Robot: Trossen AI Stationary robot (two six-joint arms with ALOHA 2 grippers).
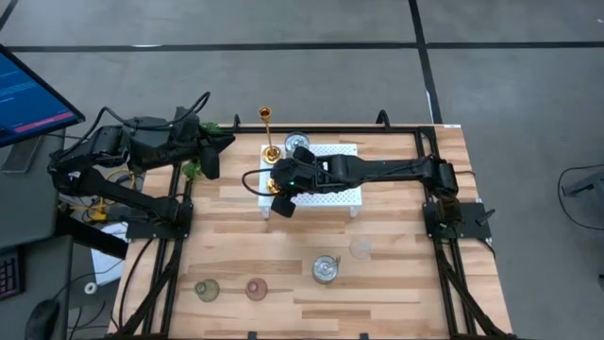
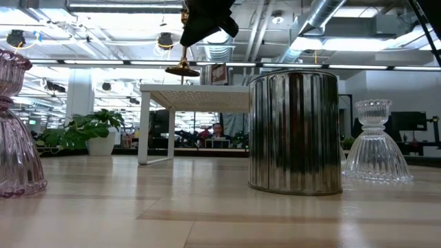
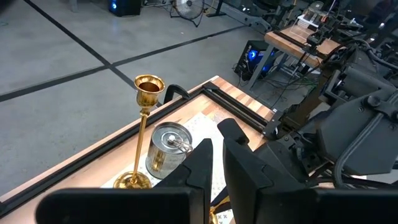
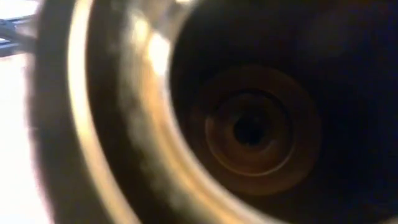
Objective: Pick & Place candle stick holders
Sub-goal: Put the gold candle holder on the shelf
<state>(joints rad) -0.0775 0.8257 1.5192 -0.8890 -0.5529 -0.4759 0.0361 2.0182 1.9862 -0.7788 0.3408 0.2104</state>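
Because the white perforated stand (image 1: 326,185) serves as the drop-off, the right gripper (image 1: 281,194) hangs over its left end clutching a gold candle holder (image 2: 182,69); the left gripper (image 1: 209,151) waits, fingers parted, at the table's edge.

crowded back, open middle of the table

the white perforated stand (image 1: 326,179) takes the back centre, with the tall gold holder (image 1: 268,132) and a silvery cup (image 1: 295,142) on top at its far-left corner, and the right arm (image 1: 377,170) stretched across its top, its gripper (image 1: 283,189) over the stand's left end with a gold holder (image 2: 182,69) hanging clear above the top. the left arm (image 1: 142,146) sits off the table's left edge near the leafy plant (image 1: 195,168). a broad strip of bare wood runs between stand and front row. in front, the second silvery cup (image 1: 325,269) and clear glass holder (image 1: 360,248) stand near each other; the greenish holder (image 1: 207,290) and pinkish holder (image 1: 256,289) sit front-left, with a gap between the pairs.
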